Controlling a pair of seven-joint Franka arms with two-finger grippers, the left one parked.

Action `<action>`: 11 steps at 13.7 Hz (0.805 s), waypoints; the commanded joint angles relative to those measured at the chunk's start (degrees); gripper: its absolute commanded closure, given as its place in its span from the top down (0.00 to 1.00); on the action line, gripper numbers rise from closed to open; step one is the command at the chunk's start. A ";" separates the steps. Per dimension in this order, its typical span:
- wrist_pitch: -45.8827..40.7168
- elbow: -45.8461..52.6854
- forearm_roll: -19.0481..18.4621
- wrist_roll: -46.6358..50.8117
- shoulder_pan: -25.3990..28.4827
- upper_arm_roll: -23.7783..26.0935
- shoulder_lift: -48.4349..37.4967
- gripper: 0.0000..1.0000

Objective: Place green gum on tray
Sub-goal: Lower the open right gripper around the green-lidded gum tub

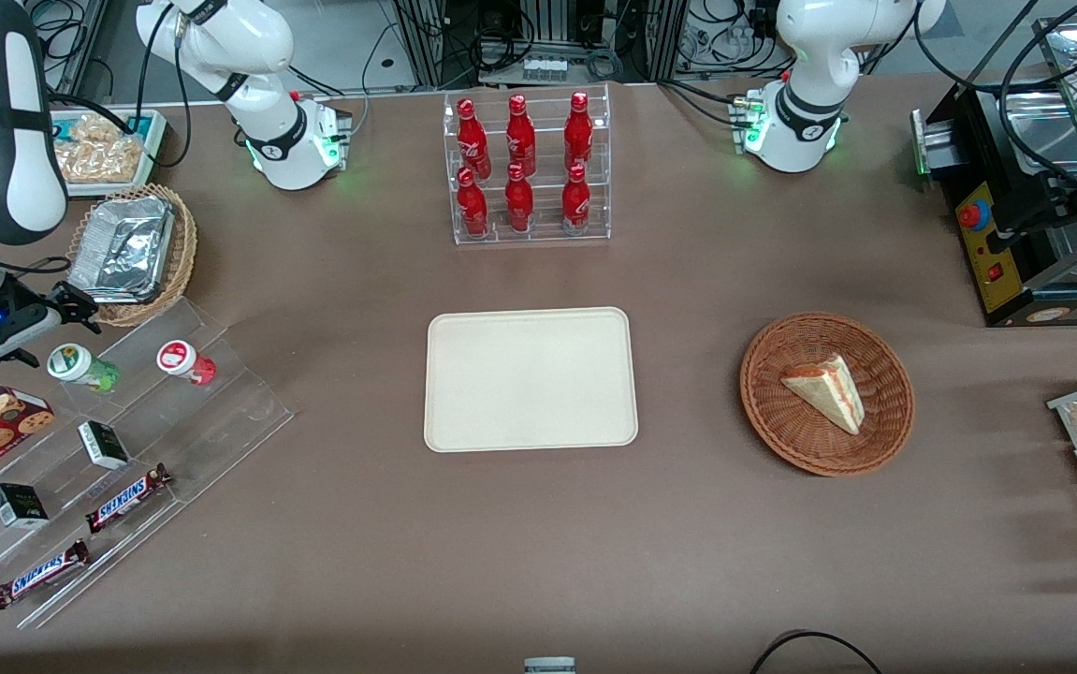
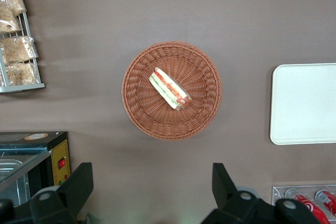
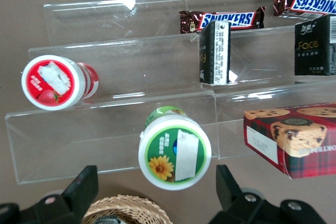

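Gripper (image 3: pixel 152 192) hovers just above the green gum (image 3: pixel 174 150), fingers (image 3: pixel 79 187) spread wide, holding nothing; gum (image 1: pixel 80 366) lies on the clear stepped rack (image 1: pixel 220 412) beside the red canister (image 1: pixel 184 361); tray (image 1: pixel 531 379) sits mid-table, well apart from the gum.

A robotics lab staged as a snack shop: white arm bases (image 1: pixel 295 140) bolted to a brown-covered table (image 1: pixel 538 524), cables and metal racking past its edge. A cream tray (image 1: pixel 530 379) sits mid-table, with a clear rack of red bottles (image 1: pixel 527 168) farther from the camera and a stepped acrylic shelf of chocolate bars (image 1: pixel 126 496) toward the working arm's end.
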 commanded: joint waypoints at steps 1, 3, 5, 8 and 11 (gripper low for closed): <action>2.95 -0.26 0.85 -0.80 -0.36 -0.03 1.33 1.00; 3.31 -0.26 0.94 -0.71 -0.36 -0.03 1.95 1.00; 3.31 -0.26 1.02 -0.71 -0.36 -0.03 2.04 1.00; 3.31 -0.08 2.42 -0.71 -0.27 -0.03 2.56 0.99; 3.40 0.18 2.52 -0.71 -0.18 -0.03 2.83 0.99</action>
